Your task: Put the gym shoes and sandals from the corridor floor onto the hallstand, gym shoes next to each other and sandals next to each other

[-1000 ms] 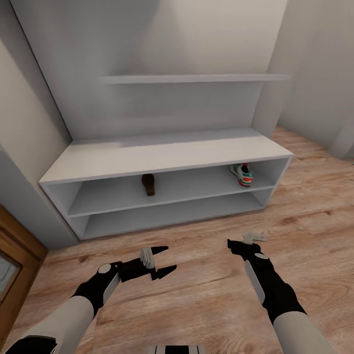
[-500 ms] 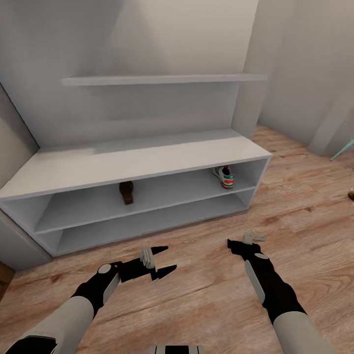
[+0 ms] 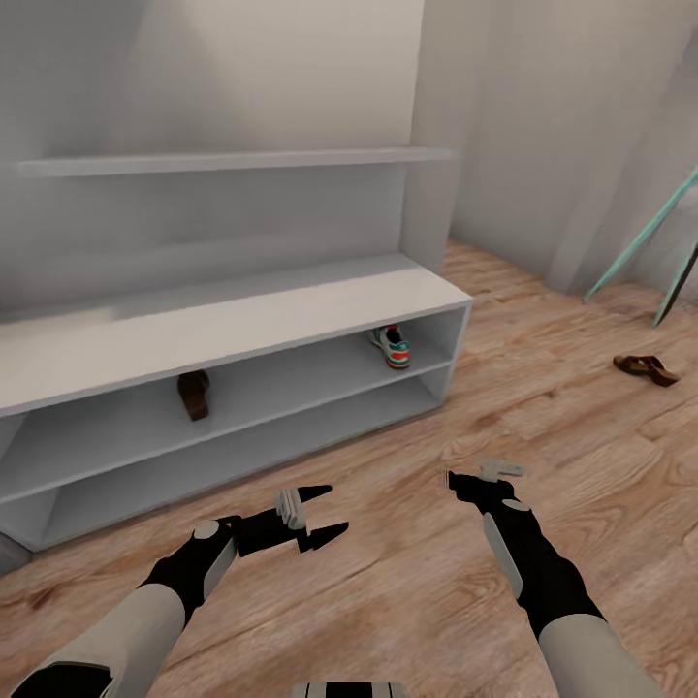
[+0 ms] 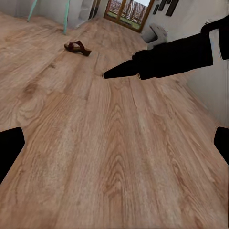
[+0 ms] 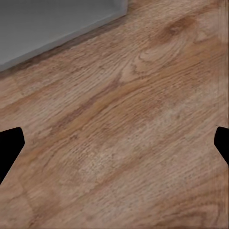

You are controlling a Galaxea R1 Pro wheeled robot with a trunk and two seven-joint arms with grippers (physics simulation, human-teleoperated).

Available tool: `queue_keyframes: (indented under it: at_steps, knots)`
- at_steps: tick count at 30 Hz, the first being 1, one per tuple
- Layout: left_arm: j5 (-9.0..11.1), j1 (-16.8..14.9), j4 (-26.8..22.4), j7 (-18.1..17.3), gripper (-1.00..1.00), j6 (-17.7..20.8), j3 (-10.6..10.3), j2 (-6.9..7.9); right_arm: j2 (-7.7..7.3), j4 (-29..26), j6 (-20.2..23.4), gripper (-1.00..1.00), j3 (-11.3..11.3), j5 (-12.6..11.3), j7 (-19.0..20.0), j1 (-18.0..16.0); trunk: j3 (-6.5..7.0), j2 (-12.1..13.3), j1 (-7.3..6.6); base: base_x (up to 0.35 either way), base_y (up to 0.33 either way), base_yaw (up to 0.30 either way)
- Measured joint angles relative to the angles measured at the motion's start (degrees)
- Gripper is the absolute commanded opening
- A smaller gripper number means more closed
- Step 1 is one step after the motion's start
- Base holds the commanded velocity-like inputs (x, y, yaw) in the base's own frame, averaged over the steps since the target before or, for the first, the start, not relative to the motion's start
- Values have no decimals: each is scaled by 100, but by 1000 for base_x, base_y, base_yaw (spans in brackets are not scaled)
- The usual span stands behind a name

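Left end effector [image 3: 315, 514] spread, empty; right end effector [image 3: 475, 477] hovers over floor [image 3: 407, 582].

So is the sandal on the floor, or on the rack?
One sandal lies on the floor; another sits on the rack.

pale walls [image 3: 543, 116], teal slanted legs [image 3: 640, 237]

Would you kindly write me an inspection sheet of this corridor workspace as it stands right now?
Surface: wood-plank corridor floor.
Job's things: hallstand holds one sandal and one gym shoe on its upper open shelf, far apart; second sandal lies on the floor at the right.
Clutter: teal poles leaning by the wall.
Grippers: left gripper and right gripper open, empty, above the floor.
Cables: nothing seen.
Surroundings: pale walls; glazed door at the corridor's end.
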Motion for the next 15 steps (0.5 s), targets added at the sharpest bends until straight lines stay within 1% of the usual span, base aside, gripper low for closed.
queue_keyframes:
  at_steps: [10, 15]
  knots:
    - [0, 1, 0, 0, 100, 0, 0, -2, 0, 0, 0, 100, -2, 0, 0, 0, 28, 0, 0, 0, -1, -284]
    - [0, 2, 0, 7, 100, 1, 0, -5, 0, 0, 0, 100, -9, -1, 0, 0, 152, 6, -13, 0, 0, -284]
